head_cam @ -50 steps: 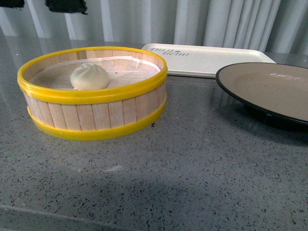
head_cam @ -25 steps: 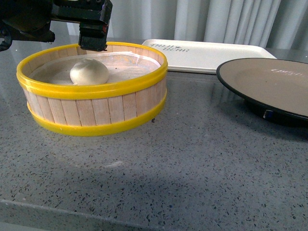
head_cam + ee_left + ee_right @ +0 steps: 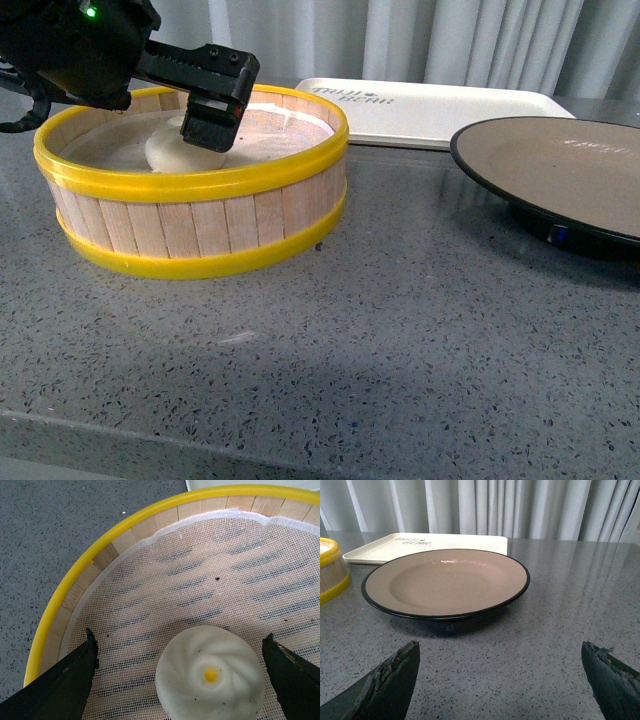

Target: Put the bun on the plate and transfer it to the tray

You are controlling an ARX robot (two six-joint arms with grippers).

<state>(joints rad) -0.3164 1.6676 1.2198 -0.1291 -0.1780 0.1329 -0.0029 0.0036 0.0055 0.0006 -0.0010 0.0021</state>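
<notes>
We note left gripper (image 3: 180, 634) spread wide, empty, a finger either side of the bun (image 3: 210, 677); bun sits on mesh in steamer basket (image 3: 190, 235); right gripper (image 3: 500, 647) wide, empty, facing the plate (image 3: 445, 582); tray (image 3: 427, 544) beyond.

The small round white steamed bun (image 3: 163, 152), its pleated top swirling round a yellow dot, is sitting upright at upper left inside a yellow-rimmed wooden steamer basket (image 3: 200, 230). The wide round tan plate (image 3: 560, 175) with a black rim is resting on the counter (image 3: 400, 340) at the right edge. The flat cream-white rectangular tray (image 3: 430, 118) is lying just behind it, at upper centre.
</notes>
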